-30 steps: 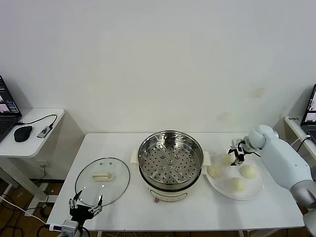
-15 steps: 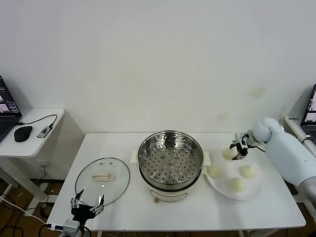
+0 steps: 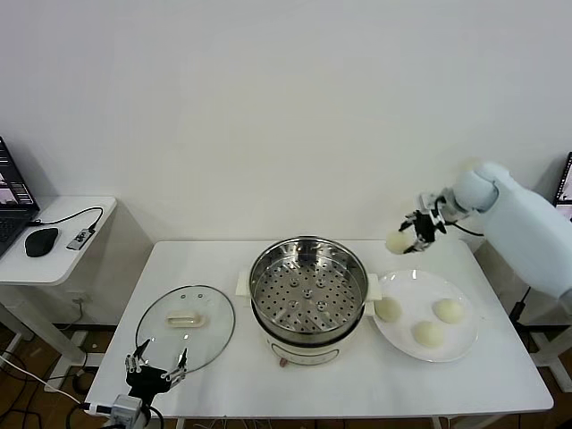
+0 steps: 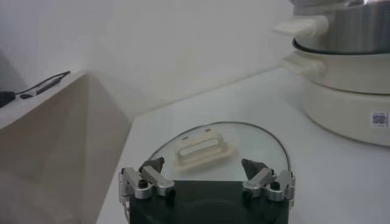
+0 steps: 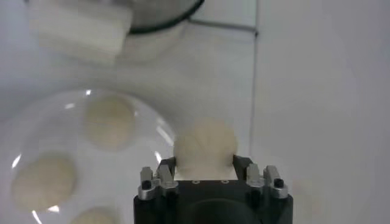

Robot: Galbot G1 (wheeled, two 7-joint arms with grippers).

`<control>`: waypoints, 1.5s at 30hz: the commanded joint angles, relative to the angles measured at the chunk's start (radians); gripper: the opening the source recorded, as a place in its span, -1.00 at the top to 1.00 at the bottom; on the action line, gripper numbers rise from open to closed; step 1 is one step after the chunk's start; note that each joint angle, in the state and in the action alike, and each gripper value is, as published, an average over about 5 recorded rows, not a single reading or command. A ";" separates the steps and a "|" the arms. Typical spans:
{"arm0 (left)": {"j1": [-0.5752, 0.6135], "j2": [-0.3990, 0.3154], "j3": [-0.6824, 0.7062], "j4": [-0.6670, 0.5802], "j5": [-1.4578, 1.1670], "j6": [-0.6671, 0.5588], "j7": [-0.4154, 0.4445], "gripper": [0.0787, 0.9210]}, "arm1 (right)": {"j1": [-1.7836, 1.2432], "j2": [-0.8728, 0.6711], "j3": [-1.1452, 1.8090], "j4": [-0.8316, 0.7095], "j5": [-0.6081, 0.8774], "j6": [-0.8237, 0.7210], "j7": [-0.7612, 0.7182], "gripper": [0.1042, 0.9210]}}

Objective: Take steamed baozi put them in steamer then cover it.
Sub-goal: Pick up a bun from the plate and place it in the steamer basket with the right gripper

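My right gripper (image 3: 413,234) is shut on one cream-white baozi (image 3: 399,242) and holds it in the air above the table, between the white plate (image 3: 456,338) and the steel steamer (image 3: 308,284). In the right wrist view the held baozi (image 5: 205,145) sits between the fingers (image 5: 163,172). Three more baozi (image 3: 388,309) lie on the plate. The steamer's perforated tray holds nothing. The glass cover (image 3: 186,325) with its cream handle lies flat on the table left of the steamer. My left gripper (image 3: 155,366) is open and empty at the table's front edge, just before the cover (image 4: 210,149).
The steamer stands on a white cooker base (image 3: 304,347). A side desk (image 3: 54,241) at the far left carries a mouse and a laptop. A white wall stands close behind the table.
My right gripper has lifted one baozi off the plate and carried it up and left toward the steamer. The left arm has stayed in place.
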State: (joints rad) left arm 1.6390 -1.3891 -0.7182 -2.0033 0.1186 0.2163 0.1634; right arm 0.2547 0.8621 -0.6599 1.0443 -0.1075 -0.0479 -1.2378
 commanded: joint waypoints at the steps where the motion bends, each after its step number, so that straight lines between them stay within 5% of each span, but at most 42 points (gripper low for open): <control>1: 0.000 0.000 -0.001 -0.001 -0.002 0.001 -0.001 -0.77 | 0.177 0.125 -0.144 -0.056 0.150 0.121 -0.064 -0.20; 7: 0.003 -0.010 -0.006 -0.003 -0.003 0.000 -0.007 -0.77 | 0.179 0.240 -0.180 -0.227 0.352 0.648 -0.107 -0.20; 16: 0.023 -0.024 -0.021 -0.012 0.005 -0.001 -0.011 -0.77 | 0.173 0.217 -0.213 -0.030 0.233 0.839 -0.107 -0.22; 23: 0.026 -0.035 -0.022 -0.017 0.015 -0.001 -0.012 -0.77 | 0.200 0.246 -0.234 0.061 0.100 0.877 -0.111 -0.21; 45: 0.030 -0.033 -0.030 -0.013 0.015 -0.002 -0.015 -0.77 | 0.121 0.342 -0.269 -0.008 -0.173 0.877 0.000 -0.20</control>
State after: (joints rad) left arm 1.6678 -1.4230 -0.7485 -2.0184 0.1331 0.2149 0.1485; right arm 0.4034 1.1822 -0.9212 1.0449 -0.1793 0.8022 -1.2858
